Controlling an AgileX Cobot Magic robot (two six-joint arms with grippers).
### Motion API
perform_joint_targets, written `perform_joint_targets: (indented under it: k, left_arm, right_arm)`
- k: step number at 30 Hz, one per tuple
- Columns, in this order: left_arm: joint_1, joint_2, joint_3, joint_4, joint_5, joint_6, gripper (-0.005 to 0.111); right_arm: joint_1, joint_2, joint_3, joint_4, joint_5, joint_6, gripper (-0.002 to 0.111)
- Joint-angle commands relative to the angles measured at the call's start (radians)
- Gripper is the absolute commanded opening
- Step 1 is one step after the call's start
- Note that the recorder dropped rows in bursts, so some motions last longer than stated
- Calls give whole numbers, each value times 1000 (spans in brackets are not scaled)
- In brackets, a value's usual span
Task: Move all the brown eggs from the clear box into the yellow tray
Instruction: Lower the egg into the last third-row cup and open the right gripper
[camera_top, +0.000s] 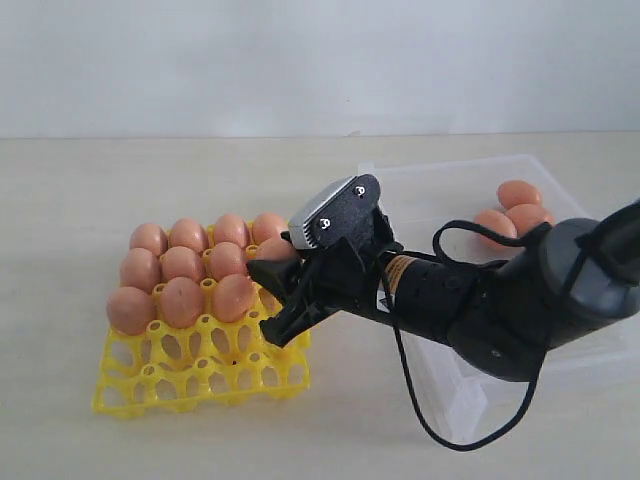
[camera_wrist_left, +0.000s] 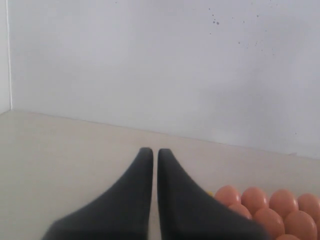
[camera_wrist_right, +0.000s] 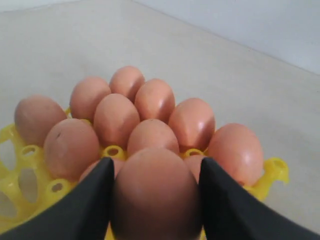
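Right claw (camera_top: 268, 300) gripped one brown egg (camera_wrist_right: 157, 195) over the yellow tray (camera_top: 200, 372).
In the exterior view, smooth orange-brown eggs (camera_top: 183, 265) filled the tray's far rows, and three more lay in the far right corner of the clear box (camera_top: 430, 200). In the left wrist view, the left claw (camera_wrist_left: 155, 152) was pressed almost together, empty. In the right wrist view, the glossy egg sat wedged between black fingers (camera_wrist_right: 85, 205).

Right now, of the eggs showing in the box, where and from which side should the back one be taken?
Take the back egg from straight above: the box wall rules out a level approach. Close probably on its left and right ends in the exterior view, which look free; its front meets a neighbour.
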Motion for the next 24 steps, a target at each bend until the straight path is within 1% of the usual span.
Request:
perform_joint_targets:
  k: [1, 6, 11, 21, 23, 24]
  left_arm:
    - [-2, -2, 3, -9, -2, -9, 4]
    - [-2, -2, 3, -9, -2, -9, 4]
    - [-2, -2, 3, -9, -2, -9, 4]
    - [-2, -2, 3, -9, -2, -9, 4]
    - [-2, -2, 3, -9, -2, -9, 4]
    - [-2, -2, 3, -9, -2, -9, 4]
  right_arm:
    - [-13, 3, -6, -104, -17, 25, 0]
    - [-13, 43, -62, -174, 73, 52, 0]
    - [-13, 78, -106, -184, 86, 90, 0]
    - [-13, 78, -115, -176, 114, 92, 0]
    - [-13, 78, -115, -175, 114, 93, 4]
    - [-13, 78, -115, -175, 114, 93, 14]
